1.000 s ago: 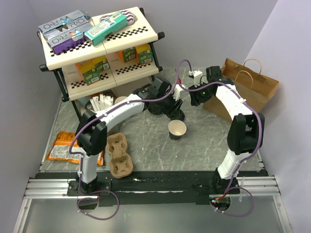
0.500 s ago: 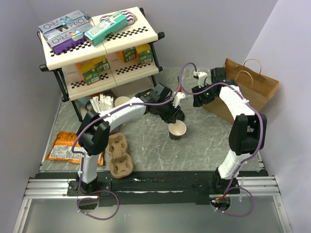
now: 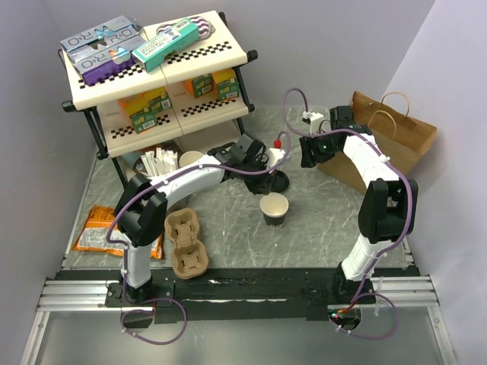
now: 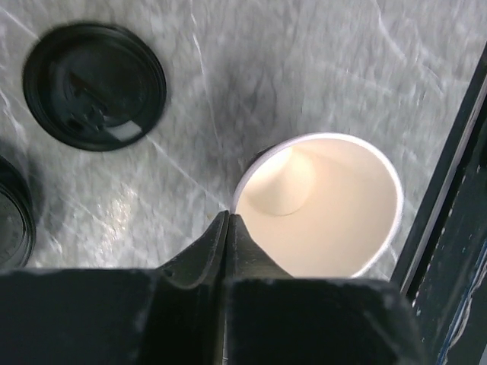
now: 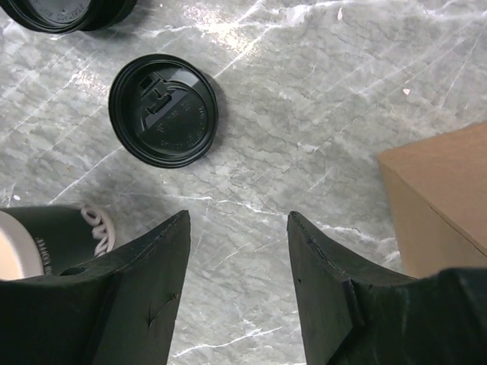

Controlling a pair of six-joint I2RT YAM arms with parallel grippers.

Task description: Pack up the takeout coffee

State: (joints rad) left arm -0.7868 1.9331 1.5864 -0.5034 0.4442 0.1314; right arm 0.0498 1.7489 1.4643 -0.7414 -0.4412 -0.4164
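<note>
Risk lies with the cup point(image 3: 275, 209), standing lidless at the centre of the top view. Your left claw point(image 4: 229, 218), pressed together on the cup's rim, holds it and could tip it. Your right claw point(image 5: 237, 220), spread above the flat lid point(image 5: 163, 110), may only skid it.

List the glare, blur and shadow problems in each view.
Left wrist: the black lid is smeared soft, with a pale glare patch, and the inside of the paper cup is nearly washed out. Right wrist: sharp, the lid's embossing readable, with glare on the marble table at top. Top external: even light, only soft shadows.
</note>
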